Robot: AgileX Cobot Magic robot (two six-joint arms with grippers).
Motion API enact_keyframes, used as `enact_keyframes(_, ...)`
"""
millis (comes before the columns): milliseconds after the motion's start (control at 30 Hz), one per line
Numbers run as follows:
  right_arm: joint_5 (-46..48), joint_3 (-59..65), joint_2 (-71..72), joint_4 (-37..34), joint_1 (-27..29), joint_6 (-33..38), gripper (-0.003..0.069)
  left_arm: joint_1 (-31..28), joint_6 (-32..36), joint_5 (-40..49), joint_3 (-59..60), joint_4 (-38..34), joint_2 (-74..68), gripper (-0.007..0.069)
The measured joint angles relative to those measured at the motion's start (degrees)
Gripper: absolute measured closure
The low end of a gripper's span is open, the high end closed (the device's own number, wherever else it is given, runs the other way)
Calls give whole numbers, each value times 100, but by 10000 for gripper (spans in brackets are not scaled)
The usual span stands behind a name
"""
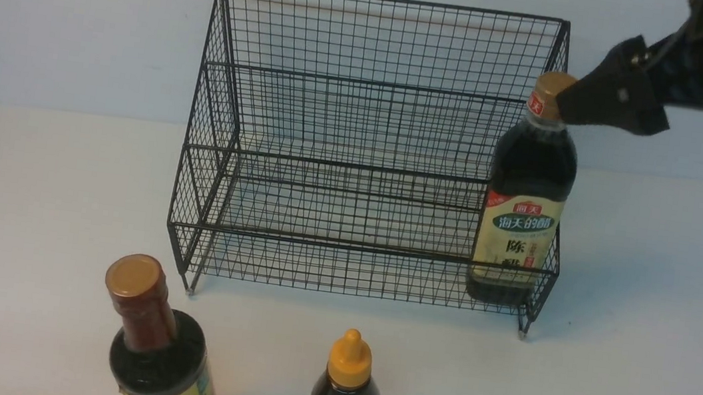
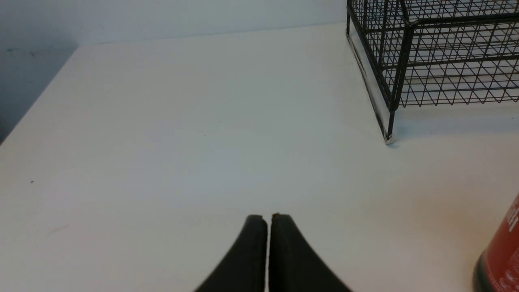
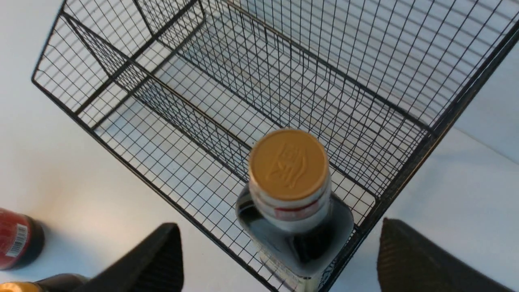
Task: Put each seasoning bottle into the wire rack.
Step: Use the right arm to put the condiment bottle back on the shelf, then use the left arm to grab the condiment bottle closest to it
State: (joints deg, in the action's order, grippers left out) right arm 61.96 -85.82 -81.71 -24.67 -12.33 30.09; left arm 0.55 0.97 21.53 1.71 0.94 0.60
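The black wire rack (image 1: pixel 367 125) stands at the back centre of the white table. The cream-green-labelled seasoning bottle (image 1: pixel 526 199) stands upright in the right end of its lower tier. My right gripper (image 1: pixel 576 106) hovers at that bottle's gold cap (image 3: pixel 288 164), open, with its fingers (image 3: pixel 162 255) wide on either side and off the bottle. The red-necked bottle (image 1: pixel 153 341) and the small yellow-nozzle bottle (image 1: pixel 346 385) stand on the table in front of the rack. My left gripper (image 2: pixel 267 217) is shut and empty above bare table, left of the rack (image 2: pixel 425 61).
A pale wall runs behind the rack. The table's left edge (image 2: pixel 36 101) shows in the left wrist view. The red-necked bottle's base (image 2: pixel 502 251) stands near my left gripper. The rack's upper tier (image 3: pixel 284 61) holds nothing.
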Motion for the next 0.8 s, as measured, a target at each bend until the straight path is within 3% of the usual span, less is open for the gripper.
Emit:
enact_keyframes(200, 842, 0, 869, 219, 0, -110, 85, 0, 0, 0, 0, 0, 0, 629)
enact_keyframes(433, 1098, -4, 2288, 591, 0, -938, 172, 0, 0, 5, 0, 0, 0, 629)
enact_keyframes(700, 1133, 158, 3783, 921, 0, -1850, 392, 0, 0, 5, 0, 0, 0, 629)
enact_keyframes(800, 1138, 841, 4676, 921, 0, -2023, 549, 0, 0, 5, 0, 0, 0, 629)
